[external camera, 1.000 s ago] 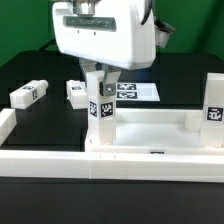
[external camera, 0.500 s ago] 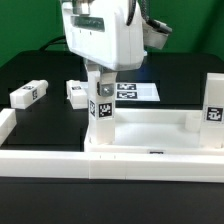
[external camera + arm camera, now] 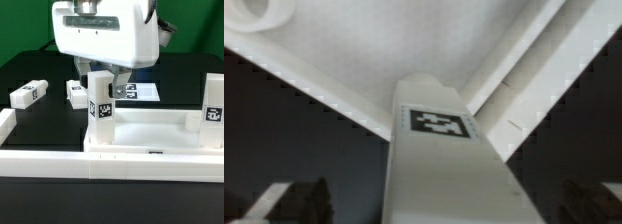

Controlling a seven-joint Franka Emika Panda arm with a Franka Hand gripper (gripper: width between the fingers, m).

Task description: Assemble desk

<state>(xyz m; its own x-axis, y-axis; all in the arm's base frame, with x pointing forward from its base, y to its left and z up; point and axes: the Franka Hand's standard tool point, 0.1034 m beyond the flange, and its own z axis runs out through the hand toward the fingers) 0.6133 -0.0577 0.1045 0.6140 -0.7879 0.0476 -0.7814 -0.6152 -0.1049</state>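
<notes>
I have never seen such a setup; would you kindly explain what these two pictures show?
The big white block is the gripper of a robot arm building a small desk. The exterior view comes from a camera off the arm; the wrist view from one on the arm, looking past the gripper. On the black table lies the white tray-like desk top, with one leg standing at a corner and another leg upright at the exterior view's right. A loose leg, a second loose leg and the flat marker board lie beyond it. The gripper is open around the first leg, so nothing is held.
</notes>
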